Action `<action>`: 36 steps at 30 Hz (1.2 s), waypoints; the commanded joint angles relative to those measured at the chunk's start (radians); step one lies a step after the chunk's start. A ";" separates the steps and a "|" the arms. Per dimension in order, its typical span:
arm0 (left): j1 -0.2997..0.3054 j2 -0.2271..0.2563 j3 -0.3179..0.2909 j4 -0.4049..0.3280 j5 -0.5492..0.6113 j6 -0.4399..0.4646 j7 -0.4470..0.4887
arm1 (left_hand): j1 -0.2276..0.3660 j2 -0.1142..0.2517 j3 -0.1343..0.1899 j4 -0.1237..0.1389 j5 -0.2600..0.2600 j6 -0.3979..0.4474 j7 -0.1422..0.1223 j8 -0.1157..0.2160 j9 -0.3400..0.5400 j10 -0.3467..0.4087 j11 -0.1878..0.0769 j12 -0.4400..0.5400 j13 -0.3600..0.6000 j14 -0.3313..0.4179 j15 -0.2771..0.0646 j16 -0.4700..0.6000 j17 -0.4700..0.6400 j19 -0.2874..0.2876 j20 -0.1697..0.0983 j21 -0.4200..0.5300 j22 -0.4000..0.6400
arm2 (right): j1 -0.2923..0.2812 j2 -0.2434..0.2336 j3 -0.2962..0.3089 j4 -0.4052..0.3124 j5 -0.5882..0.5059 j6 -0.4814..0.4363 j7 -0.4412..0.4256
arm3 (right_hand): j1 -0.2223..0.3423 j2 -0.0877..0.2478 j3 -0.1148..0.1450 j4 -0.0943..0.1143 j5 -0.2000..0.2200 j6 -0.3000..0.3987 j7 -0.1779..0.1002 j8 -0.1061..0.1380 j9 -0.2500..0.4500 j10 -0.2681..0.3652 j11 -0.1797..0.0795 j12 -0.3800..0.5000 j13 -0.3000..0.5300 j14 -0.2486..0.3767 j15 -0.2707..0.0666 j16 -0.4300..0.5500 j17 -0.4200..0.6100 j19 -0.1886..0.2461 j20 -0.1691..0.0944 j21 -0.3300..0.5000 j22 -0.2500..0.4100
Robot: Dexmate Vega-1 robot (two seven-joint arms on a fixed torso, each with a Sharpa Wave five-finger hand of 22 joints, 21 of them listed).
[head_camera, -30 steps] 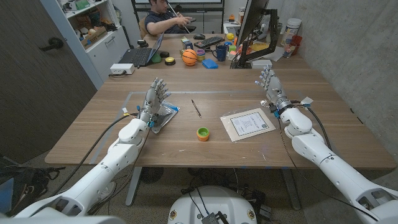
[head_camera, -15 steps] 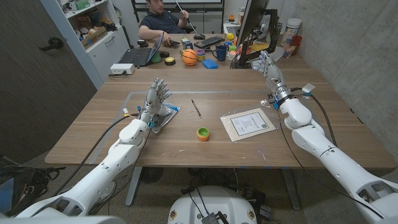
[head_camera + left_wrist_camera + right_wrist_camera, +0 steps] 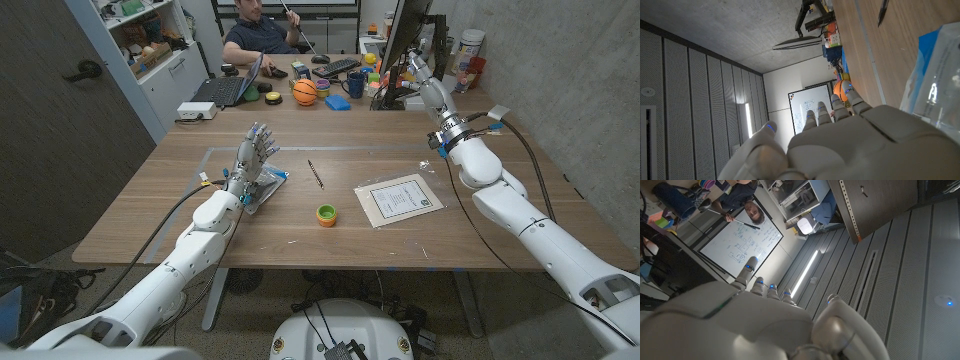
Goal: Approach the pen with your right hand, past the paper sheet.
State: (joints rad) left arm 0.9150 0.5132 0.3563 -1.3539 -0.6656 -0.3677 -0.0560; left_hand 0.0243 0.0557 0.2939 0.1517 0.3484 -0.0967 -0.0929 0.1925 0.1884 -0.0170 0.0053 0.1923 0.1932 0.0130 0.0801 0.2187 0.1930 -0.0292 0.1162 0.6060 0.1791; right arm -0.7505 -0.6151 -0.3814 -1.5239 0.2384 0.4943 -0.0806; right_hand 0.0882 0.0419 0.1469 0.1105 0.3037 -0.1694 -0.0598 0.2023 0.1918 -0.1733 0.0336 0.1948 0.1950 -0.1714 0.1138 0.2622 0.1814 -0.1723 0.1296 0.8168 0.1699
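Note:
A thin dark pen (image 3: 315, 173) lies on the wooden table (image 3: 340, 250), its tip also visible (image 3: 883, 11) in the left wrist view. The paper sheet (image 3: 399, 199) lies right of it. My right hand (image 3: 424, 78) is raised at the table's far right, fingers straight and apart, holding nothing, well beyond the sheet and far from the pen. My left hand (image 3: 253, 155) stands open over a clear plastic bag with blue trim (image 3: 262, 188), left of the pen.
A green-and-orange set of nested cups sits in front of the pen. At the far edge are a monitor arm (image 3: 405, 40), basketball (image 3: 304, 92), mug (image 3: 355, 84), laptop (image 3: 225, 88) and a seated person (image 3: 262, 30).
My right hand has risen and moved toward the far edge of the table, away from the paper sheet. The left hand has stayed put.

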 commanded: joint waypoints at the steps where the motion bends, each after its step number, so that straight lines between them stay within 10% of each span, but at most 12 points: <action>1: 0.017 -0.004 0.009 -0.043 -0.005 -0.041 -0.043 | 0.002 0.012 -0.003 -0.001 0.007 0.000 -0.011 0.005 0.002 -0.006 0.002 0.006 0.006 0.000 0.007 0.004 0.005 0.007 0.008 -0.006 0.004 | 0.043 -0.014 -0.021 -0.097 -0.317 -0.077 -0.120 | 0.024 -0.020 -0.008 -0.019 -0.008 0.032 -0.029 0.011 0.000 -0.009 -0.017 0.018 0.000 -0.117 -0.010 0.011 0.001 -0.168 0.019 -0.006 0.003; 11: 0.045 0.003 0.006 -0.068 -0.007 -0.071 -0.057 | 0.002 0.012 -0.005 -0.001 0.008 0.002 -0.012 0.005 0.002 -0.006 0.002 0.006 0.006 -0.001 0.006 0.004 0.005 0.007 0.010 -0.008 0.004 | 0.059 -0.021 -0.070 -0.189 -0.495 -0.222 -0.165 | 0.046 -0.054 -0.024 -0.041 -0.016 0.062 -0.024 0.011 -0.001 0.043 -0.015 0.028 -0.002 -0.071 -0.022 0.018 -0.001 -0.095 0.001 -0.009 0.001; 36: 0.114 0.016 -0.054 -0.036 -0.048 -0.126 -0.048 | 0.001 0.011 -0.011 0.000 0.009 0.011 -0.008 0.008 0.002 -0.001 0.005 0.008 0.005 -0.007 0.008 0.001 0.005 0.006 0.010 -0.016 0.005 | 0.188 0.032 -0.274 -0.176 -0.781 -0.397 -0.135 | 0.104 -0.095 -0.039 -0.085 -0.014 0.065 -0.023 -0.002 0.000 0.014 -0.003 0.001 -0.003 -0.061 -0.021 0.003 -0.002 -0.066 0.071 -0.059 -0.003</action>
State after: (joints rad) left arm 1.0048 0.5214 0.3265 -1.3997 -0.7008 -0.4762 -0.1066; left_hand 0.0243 0.0557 0.2863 0.1530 0.3484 -0.0910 -0.0986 0.1964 0.1883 -0.0169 0.0053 0.1965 0.1931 0.0109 0.0821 0.2186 0.1929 -0.0235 0.1219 0.5914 0.1789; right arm -0.6134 -0.6111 -0.5797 -1.7224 -0.4375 0.1652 -0.2333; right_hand 0.1804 -0.0503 0.1045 0.0364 0.2879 -0.0905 -0.0849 0.2045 0.1908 -0.1471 0.0288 0.1973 0.1906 -0.1678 0.0961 0.2698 0.1768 -0.1725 0.1898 0.7684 0.1676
